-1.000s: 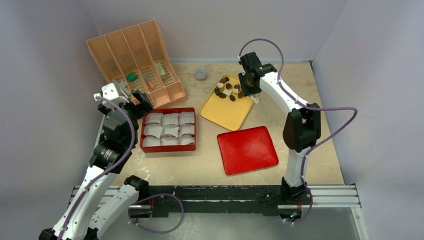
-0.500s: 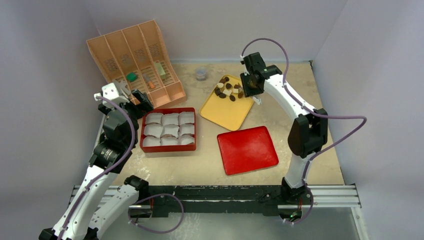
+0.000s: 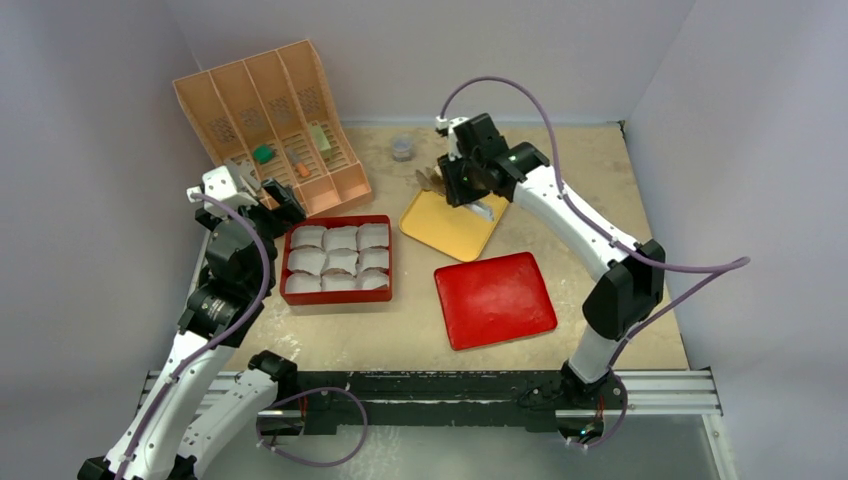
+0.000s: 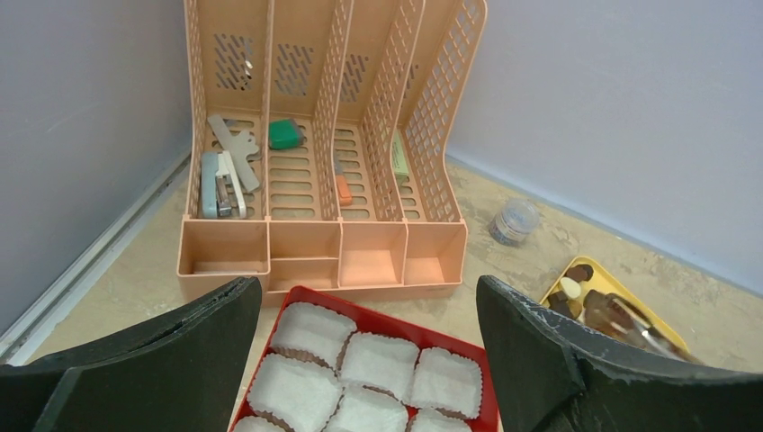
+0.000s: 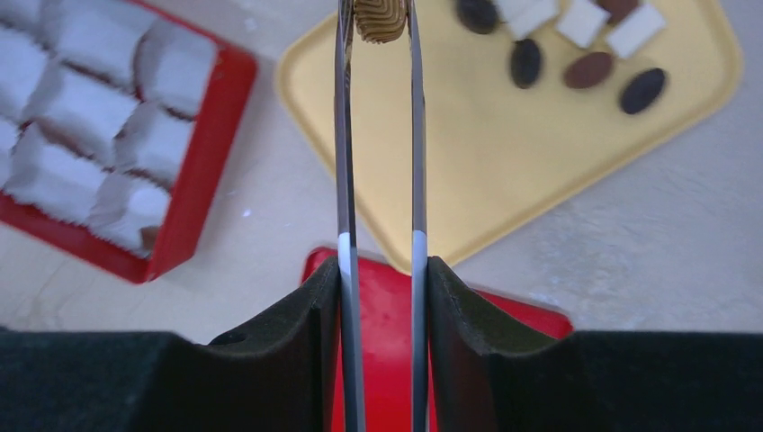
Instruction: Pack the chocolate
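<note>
At the lower left of the top view, the left gripper [image 4: 366,286] has not moved: its jaws gape wide with nothing between them, beside the upper left corner of the red box [image 3: 338,297] of white paper cups [image 4: 382,360]. Toward the centre, the right gripper [image 5: 380,288] has swung left from the upper right corner of the yellow tray [image 3: 450,232] and now covers the pile. It is clamped on tweezers [image 5: 345,180], whose tips pinch one tan ridged chocolate [image 5: 380,18] lifted above the tray's left edge. The pick looks done; the carry to a cup comes next. The piece's long axis seems to run across the wrist frame, blade to blade, though the top edge crops it. The other pieces [image 5: 576,67] lie at the upper right.
</note>
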Robot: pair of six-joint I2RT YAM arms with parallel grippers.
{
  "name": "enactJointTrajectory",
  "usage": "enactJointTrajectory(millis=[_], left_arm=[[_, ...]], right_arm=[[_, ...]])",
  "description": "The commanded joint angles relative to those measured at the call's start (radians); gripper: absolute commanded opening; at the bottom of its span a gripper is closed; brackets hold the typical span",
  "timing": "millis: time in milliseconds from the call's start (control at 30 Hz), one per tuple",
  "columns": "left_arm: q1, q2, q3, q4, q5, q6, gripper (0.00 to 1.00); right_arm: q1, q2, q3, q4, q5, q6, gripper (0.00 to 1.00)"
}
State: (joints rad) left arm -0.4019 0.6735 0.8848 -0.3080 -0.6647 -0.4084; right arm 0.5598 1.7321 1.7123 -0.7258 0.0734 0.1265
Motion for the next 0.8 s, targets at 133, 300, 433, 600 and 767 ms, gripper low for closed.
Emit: enactJointTrajectory(millis=[133,300,433,600,767], left_arm=[[-0.002,-0.029,0.000,0.035,-0.063,-0.002,0.89],[-0.002,-0.043,0.001,0.027,-0.113,-0.016,0.89],[-0.003,-0.059,0.003,0.016,-0.182,-0.033,0.90],[-0.003,-0.062,0.003,0.015,-0.193,-0.038,0.90],[-0.003,-0.058,0.005,0.010,-0.190,-0.038,0.90]], right_arm=[[0.165,-0.070,0.021,0.086,-0.154,0.047,0.27],[0.266,-0.028,0.051,0.086,-0.182,0.053,0.27],[0.321,0.006,0.055,0.097,-0.217,0.059,0.27],[0.384,0.050,0.066,0.092,-0.222,0.058,0.28],[0.420,0.080,0.065,0.085,-0.245,0.050,0.29]])
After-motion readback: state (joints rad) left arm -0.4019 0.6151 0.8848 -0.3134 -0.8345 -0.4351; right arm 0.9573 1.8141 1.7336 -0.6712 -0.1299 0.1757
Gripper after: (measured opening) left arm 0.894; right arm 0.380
